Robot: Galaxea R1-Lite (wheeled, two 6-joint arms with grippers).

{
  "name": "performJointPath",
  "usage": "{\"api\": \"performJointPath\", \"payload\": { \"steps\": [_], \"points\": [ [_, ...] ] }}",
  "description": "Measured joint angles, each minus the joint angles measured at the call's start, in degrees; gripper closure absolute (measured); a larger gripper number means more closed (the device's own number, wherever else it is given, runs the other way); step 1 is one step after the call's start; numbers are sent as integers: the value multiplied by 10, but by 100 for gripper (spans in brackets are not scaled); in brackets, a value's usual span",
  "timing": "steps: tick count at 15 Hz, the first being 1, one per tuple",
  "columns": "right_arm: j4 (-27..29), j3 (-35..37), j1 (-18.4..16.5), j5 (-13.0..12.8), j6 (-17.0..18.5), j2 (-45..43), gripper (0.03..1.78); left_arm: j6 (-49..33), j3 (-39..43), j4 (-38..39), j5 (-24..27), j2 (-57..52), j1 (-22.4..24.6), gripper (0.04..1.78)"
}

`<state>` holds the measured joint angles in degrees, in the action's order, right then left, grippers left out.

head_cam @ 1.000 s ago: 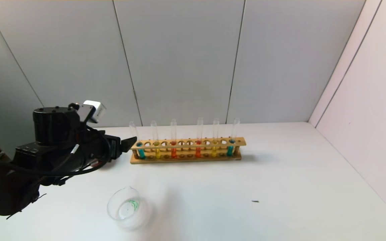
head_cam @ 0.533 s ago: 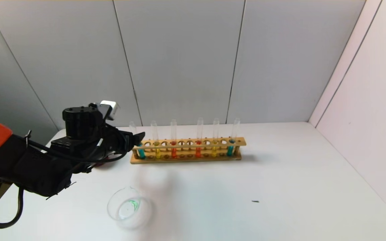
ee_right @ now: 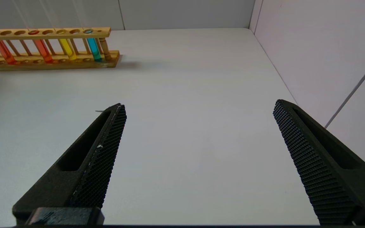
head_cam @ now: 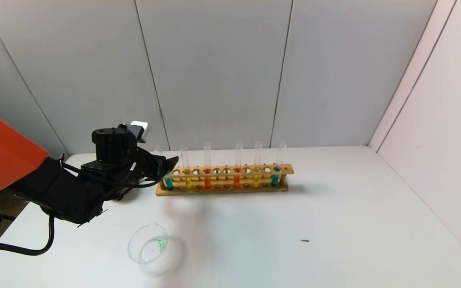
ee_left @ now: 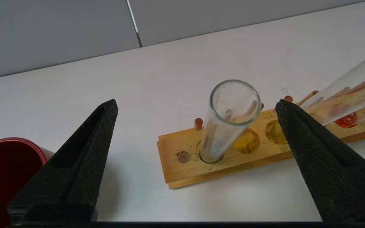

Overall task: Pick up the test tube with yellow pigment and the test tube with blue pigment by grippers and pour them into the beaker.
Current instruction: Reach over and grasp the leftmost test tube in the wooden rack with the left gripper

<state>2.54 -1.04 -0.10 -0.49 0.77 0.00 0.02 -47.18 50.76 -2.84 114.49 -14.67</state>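
A wooden rack [head_cam: 224, 188] stands at the back of the table with several tubes in it. The test tube with blue pigment [head_cam: 168, 183] is at its left end, with a yellow tube [head_cam: 188, 183] beside it. A second yellow tube [head_cam: 255, 181] and a darker teal one [head_cam: 274, 180] stand near the right end. My left gripper [head_cam: 167, 166] is open at the rack's left end. In the left wrist view the left gripper [ee_left: 196, 101] has the end tube's rim [ee_left: 234, 101] between its jaws, not touched. The clear beaker [head_cam: 153, 248] stands at the front left. My right gripper [ee_right: 198, 106] is open and empty, out of the head view.
Two orange-red tubes [head_cam: 207, 182] [head_cam: 236, 182] stand mid-rack. A dark red cup [ee_left: 5, 177] sits left of the rack, hidden behind my arm in the head view. A small dark speck [head_cam: 304, 241] lies on the table. Walls close in at the back and right.
My left arm has reached forward and to the right, bringing the open gripper up to the tube at the rack's left end. Rack, tubes and beaker have not moved.
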Motion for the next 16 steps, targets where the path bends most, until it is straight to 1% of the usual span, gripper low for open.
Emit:
{"api": "performJointPath", "payload": {
  "steps": [1,3,5,7,10,11,12,13,16],
  "points": [
    [0,0,0,0,0,0,11,0,-3,0,-5,3,0,7],
    [0,0,0,0,0,0,11,1,-6,1,-10,8,-1,16],
    [0,0,0,0,0,0,11,2,-5,7,-10,10,-3,35],
    [0,0,0,0,0,0,11,2,-1,20,-11,10,-6,62],
    [0,0,0,0,0,0,11,2,1,21,-11,9,-9,119],
    [0,0,0,0,0,0,11,2,1,21,-11,9,-9,135],
    [0,0,0,0,0,0,11,2,2,21,-10,9,-10,146],
    [0,0,0,0,0,0,11,1,2,21,-10,9,-10,150],
    [0,0,0,0,0,0,11,1,3,21,-10,9,-9,151]
  ]
}}
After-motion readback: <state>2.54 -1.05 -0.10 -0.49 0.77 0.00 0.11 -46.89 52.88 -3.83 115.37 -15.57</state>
